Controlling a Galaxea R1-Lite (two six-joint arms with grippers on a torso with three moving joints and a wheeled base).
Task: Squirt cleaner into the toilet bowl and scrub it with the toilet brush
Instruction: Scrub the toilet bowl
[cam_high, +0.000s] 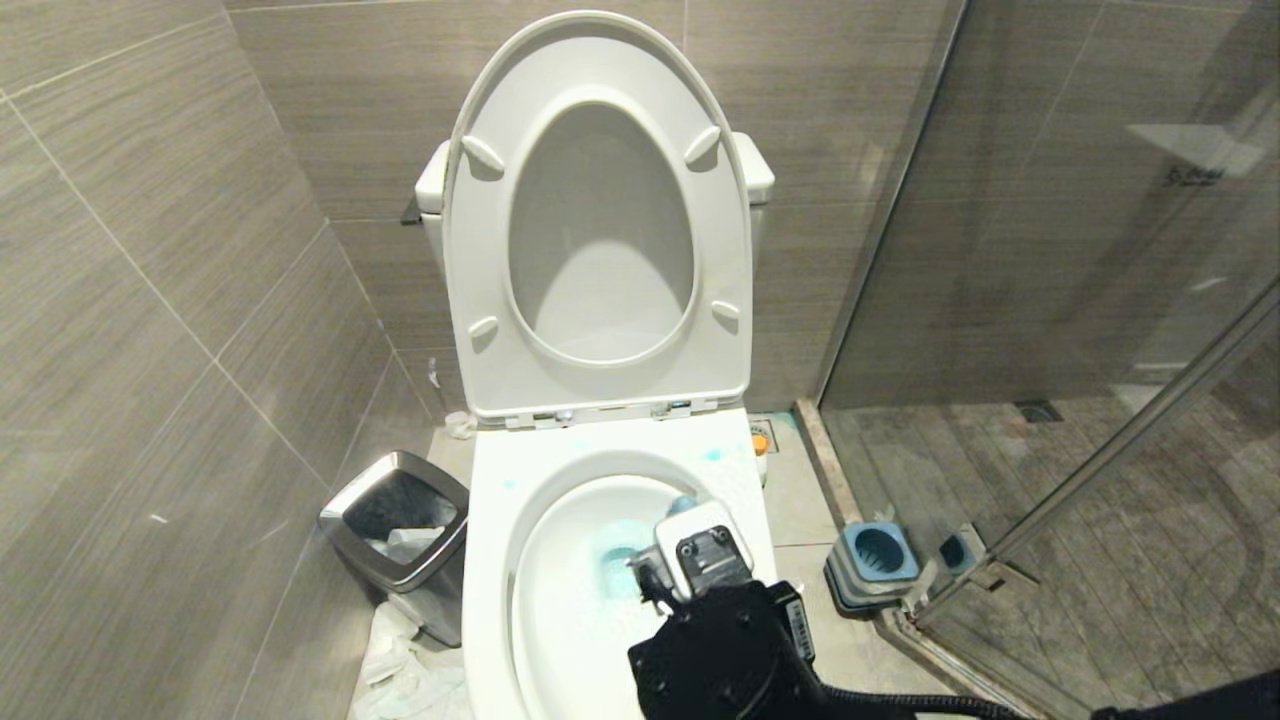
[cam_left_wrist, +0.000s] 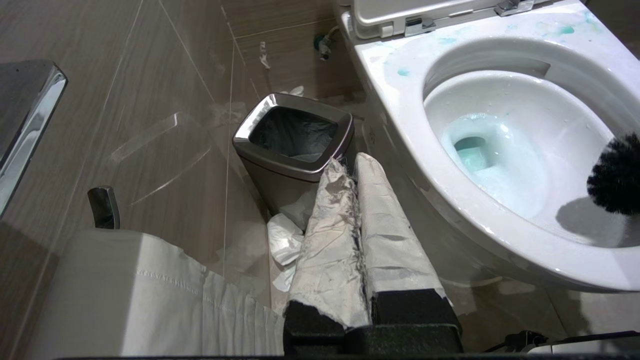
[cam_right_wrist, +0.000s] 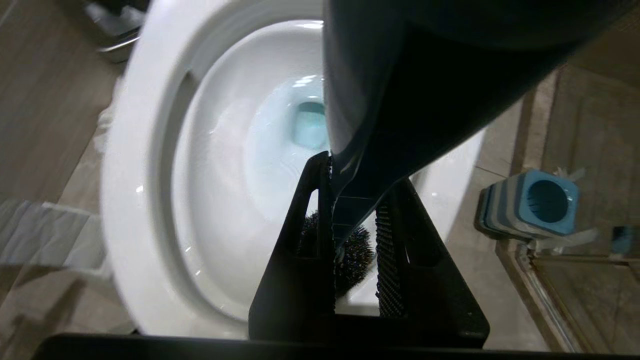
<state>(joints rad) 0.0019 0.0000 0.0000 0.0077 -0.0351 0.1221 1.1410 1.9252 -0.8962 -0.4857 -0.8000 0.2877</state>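
Right gripper, low centre of the right wrist view, clamps the brush by its teal handle, so the black bristle head hangs inside the bowl against the near wall, likely to scrub there. Cleaner tints the drain water turquoise, with smears on the rim. At frame right stands the empty holder. Left gripper, paper-wrapped and closed on nothing, idles lower centre beside the bin.
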